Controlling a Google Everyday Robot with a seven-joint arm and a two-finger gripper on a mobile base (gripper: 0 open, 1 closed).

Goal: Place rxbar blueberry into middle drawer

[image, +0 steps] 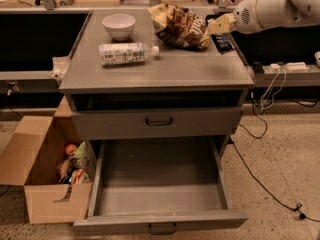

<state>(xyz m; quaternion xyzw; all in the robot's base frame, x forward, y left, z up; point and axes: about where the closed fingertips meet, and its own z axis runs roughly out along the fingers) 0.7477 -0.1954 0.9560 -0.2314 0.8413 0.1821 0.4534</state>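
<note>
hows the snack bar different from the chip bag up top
The snack bar is far smaller than the chip bag. The snack bar is flat and dark; the chip bag is crumpled, brown and cream. The snack bar is at the right edge, held in the gripper; the chip bag sits to the gripper's left in this view. Only the chip bag rests on the cabinet top.

We count one bowl [119,25], one bottle [125,53], one chip bag [180,26], one rxbar blueberry [223,42], one box [35,159], two drawers [165,220], one claw [220,24] over the worktop's [165,73] right rear.
</note>
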